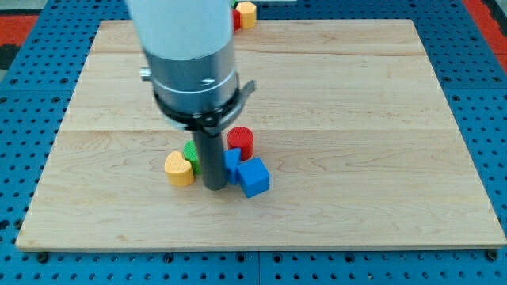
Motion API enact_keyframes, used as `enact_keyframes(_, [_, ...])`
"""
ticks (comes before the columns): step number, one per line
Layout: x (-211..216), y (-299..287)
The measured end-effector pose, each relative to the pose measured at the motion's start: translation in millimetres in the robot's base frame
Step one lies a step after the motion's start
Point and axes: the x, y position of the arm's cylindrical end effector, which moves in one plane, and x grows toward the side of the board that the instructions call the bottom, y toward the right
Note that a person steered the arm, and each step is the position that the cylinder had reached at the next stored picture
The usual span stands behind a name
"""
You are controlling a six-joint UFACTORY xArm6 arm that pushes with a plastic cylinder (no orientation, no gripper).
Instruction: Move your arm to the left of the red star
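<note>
My tip (215, 187) rests on the wooden board (356, 119), in the middle of a cluster of blocks. A yellow heart (179, 169) lies just to its left, and a green block (191, 151) sits partly hidden behind the rod. A red cylinder (241, 142) stands up and to the right of it. A blue block (232, 162) touches the rod's right side and a blue cube (253, 177) lies beyond it. At the view's top a sliver of a red block (236, 19) shows beside the arm's body; its shape cannot be made out.
A yellow block (247, 13) sits at the board's top edge beside the red sliver, with a bit of green (235, 4) above it. The arm's wide body (190, 55) hides the board's upper left middle. Blue pegboard (24, 95) surrounds the board.
</note>
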Motion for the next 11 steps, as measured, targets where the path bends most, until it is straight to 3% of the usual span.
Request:
enact_keyframes(2, [47,14])
enact_keyframes(3, [66,104])
enact_keyframes(4, [-3,197])
enact_keyframes(5, [-159,203])
enact_keyframes(6, [-337,175])
enact_keyframes(7, [-339,135])
enact_keyframes(8, [-270,49])
enact_keyframes(9, [-260,-90])
enact_keyframes(10, [-341,-152])
enact_keyframes(11, [-341,-152])
